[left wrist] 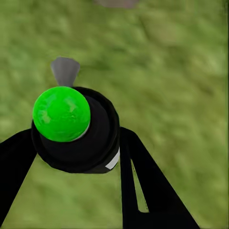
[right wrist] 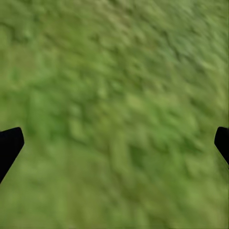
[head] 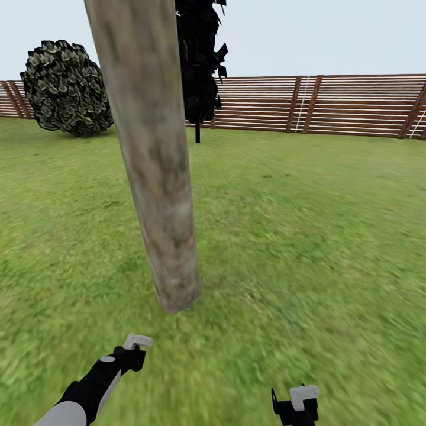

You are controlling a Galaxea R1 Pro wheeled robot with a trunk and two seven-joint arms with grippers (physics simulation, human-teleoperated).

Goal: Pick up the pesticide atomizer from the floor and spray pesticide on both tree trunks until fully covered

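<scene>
Around the tree trunk [head: 155, 160], fenced grass [head: 307, 236] (left tool [left wrist: 78, 143] clamping atomizer [left wrist: 71, 126], right tool [right wrist: 114, 143] apart).

The tree trunk [head: 155, 160] rises from the lawn [head: 307, 236] ahead (fence [head: 319, 105] far behind it).

Round bush [head: 66, 87], black cypress [head: 200, 59]

Ahead: we face the tree trunk [head: 157, 165], rising just beyond both arms.
Either side: open grass [head: 307, 236].
Far: fence [head: 319, 105].
</scene>
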